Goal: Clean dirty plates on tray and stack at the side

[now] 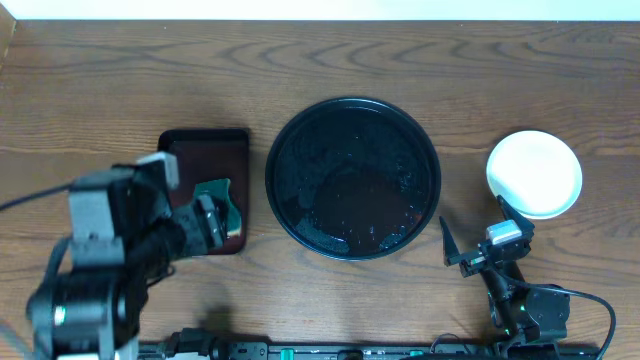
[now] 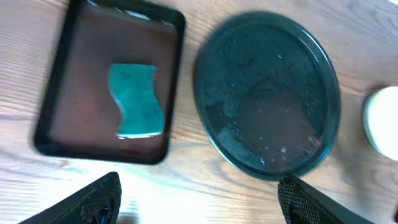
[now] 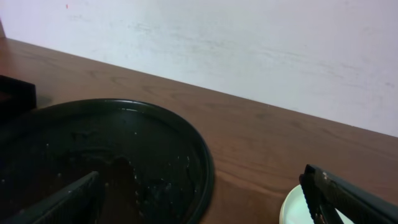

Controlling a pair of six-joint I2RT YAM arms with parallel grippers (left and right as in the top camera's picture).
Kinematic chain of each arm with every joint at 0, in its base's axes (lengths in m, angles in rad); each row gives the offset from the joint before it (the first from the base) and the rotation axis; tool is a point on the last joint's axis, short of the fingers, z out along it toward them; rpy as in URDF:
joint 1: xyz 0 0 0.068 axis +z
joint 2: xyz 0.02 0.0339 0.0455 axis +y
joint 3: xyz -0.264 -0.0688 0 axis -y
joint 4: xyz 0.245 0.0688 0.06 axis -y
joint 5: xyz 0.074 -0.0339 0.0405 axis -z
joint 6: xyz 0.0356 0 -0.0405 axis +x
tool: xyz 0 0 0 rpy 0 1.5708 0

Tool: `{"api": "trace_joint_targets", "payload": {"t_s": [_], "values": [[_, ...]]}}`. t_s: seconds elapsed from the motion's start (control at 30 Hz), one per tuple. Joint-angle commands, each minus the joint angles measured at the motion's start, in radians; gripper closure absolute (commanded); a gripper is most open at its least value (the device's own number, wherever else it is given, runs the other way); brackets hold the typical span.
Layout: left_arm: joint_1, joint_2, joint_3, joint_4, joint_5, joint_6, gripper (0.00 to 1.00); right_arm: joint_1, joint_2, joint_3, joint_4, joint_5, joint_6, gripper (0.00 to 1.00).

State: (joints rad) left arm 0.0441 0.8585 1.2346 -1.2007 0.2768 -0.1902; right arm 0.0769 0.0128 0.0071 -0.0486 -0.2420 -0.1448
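Note:
The round black tray [image 1: 352, 180] sits mid-table with no plate on it, only wet specks and droplets; it also shows in the left wrist view [image 2: 267, 93] and the right wrist view [image 3: 124, 143]. A pale round plate [image 1: 534, 173] lies on the wood at the right side; how many are stacked there I cannot tell. Its edge shows as a pale rim [image 2: 382, 118] and beside my right finger [image 3: 295, 208]. My left gripper [image 1: 222, 215] [image 2: 199, 186] hangs open and holds nothing, over the near edge of the rectangular tray. My right gripper [image 1: 478, 232] [image 3: 202, 180] is open and holds nothing, between tray and plate.
A dark red-brown rectangular tray [image 1: 205, 150] [image 2: 81, 81] left of the black tray holds a teal sponge [image 1: 216, 189] [image 2: 135, 99]. A pale wall runs behind the table's far edge [image 3: 249, 56]. Arm bases and cables line the front edge.

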Motion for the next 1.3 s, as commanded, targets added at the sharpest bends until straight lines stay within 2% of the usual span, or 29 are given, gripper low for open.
{"api": "trace_joint_targets", "payload": {"t_s": [0.0, 0.17, 0.37, 0.67, 0.83, 1.17, 1.27], "values": [[0.003, -0.116, -0.006, 0.019, -0.133, 0.003, 0.19, -0.006, -0.002, -0.002, -0.005, 0.006, -0.006, 0.01], [0.003, -0.319, -0.116, 0.259, -0.147, 0.107, 0.19, -0.006, -0.002, -0.002, -0.005, 0.006, -0.006, 0.01], [0.003, -0.559, -0.345, 0.496, -0.148, 0.249, 0.18, -0.006, -0.002, -0.002, -0.005, 0.006, -0.006, 0.01], [0.003, -0.828, -0.782, 0.838, -0.157, 0.233, 0.18, -0.006, -0.002, -0.002, -0.005, 0.006, -0.006, 0.01], [0.002, -0.857, -0.946, 1.012, -0.148, 0.192, 0.18, -0.006, -0.002, -0.002, -0.005, 0.006, -0.006, 0.01], [0.003, -0.857, -1.224, 1.332, -0.158, 0.190, 0.18, -0.006, -0.002, -0.002, -0.005, 0.006, -0.006, 0.01], [0.006, -0.857, -1.231, 1.287, -0.158, 0.190, 0.18, -0.006, -0.002, -0.002, -0.005, 0.006, -0.006, 0.01]]}}
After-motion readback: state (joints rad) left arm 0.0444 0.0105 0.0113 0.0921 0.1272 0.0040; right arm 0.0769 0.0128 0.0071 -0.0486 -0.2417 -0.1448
